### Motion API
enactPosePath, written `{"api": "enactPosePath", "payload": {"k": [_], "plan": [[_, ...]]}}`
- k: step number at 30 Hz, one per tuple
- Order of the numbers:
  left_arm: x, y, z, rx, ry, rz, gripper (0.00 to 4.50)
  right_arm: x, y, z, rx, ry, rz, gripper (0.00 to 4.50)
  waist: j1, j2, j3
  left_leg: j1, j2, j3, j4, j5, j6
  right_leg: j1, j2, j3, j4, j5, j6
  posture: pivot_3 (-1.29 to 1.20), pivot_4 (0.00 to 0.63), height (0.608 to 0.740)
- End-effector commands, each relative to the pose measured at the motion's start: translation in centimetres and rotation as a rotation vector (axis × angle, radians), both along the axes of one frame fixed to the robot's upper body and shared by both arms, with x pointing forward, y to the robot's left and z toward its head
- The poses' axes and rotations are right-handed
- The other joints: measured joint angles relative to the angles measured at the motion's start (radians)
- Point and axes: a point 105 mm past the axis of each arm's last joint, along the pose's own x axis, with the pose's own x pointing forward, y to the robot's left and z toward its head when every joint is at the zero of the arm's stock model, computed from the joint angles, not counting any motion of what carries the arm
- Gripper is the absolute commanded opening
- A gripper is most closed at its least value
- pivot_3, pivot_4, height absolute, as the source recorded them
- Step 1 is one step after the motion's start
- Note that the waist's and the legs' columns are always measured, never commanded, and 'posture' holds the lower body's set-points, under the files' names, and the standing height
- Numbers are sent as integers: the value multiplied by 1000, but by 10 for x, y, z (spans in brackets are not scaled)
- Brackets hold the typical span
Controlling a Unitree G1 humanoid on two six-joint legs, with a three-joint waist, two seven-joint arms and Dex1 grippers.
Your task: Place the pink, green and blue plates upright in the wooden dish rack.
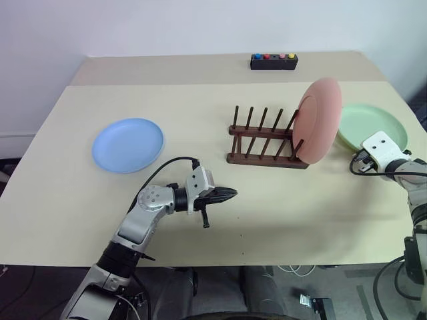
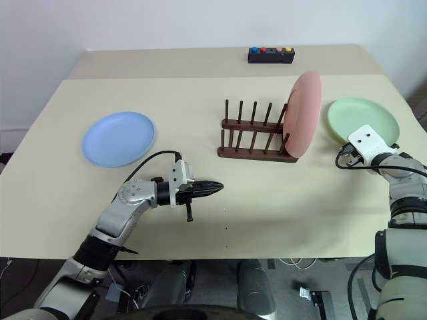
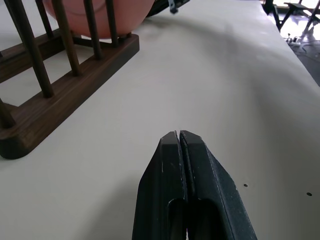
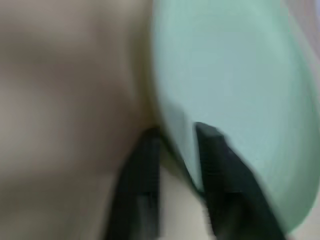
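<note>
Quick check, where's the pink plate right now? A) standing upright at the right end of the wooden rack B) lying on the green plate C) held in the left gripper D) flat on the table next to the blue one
A: the pink plate stands on edge between the pegs at the right end of the wooden dish rack, apart from the blue plate lying flat to the left.
</note>
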Motion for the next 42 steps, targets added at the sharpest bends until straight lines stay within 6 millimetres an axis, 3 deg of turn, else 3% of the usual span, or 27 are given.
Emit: {"api": "enactPosePath", "payload": {"k": [1,8,14,19,21,24,33,39,42], "plan": [[-3,-2,14,-38,-42,-16,0,-2,-4,2,5,-17,-9,38,-1,-1,0,1,0,0,0,0,0,1,0,0,0,0,0,0,150,740],[-2,-3,13,-33,-40,-23,0,-6,-7,19,-56,-95,17,38,-1,-1,0,1,0,0,0,0,0,1,0,0,0,0,0,0,150,740],[-3,0,10,-31,-33,-14,0,-10,0,109,-182,-449,53,38,-5,4,1,0,0,0,0,0,0,0,0,1,0,0,0,0,150,740],[0,0,12,-34,-37,-9,0,-24,42,191,-239,-730,169,38,-21,4,0,0,0,0,0,0,0,-1,0,1,1,0,0,0,150,740],[2,-1,12,-36,-41,-10,0,-30,67,213,-204,-806,255,38,-21,4,0,0,0,0,0,0,0,-1,0,1,1,0,0,0,150,740],[3,-1,14,-39,-46,-9,0,-39,105,230,-114,-854,407,38,-19,4,1,0,0,0,0,0,0,0,0,1,1,0,0,0,150,740],[11,12,22,-70,-69,53,0,-68,208,236,320,-787,858,38,-17,4,1,0,0,-1,0,0,0,-1,0,0,1,0,0,0,150,740],[19,38,41,-114,-99,158,0,-90,255,214,588,-609,1083,38,-17,3,1,-1,0,-2,0,0,0,-2,0,0,1,0,0,0,150,740],[20,46,44,-117,-103,182,0,-93,265,205,681,-546,1105,38,-16,3,1,-1,0,-2,0,0,0,-2,0,-1,1,0,0,0,150,740]]}}
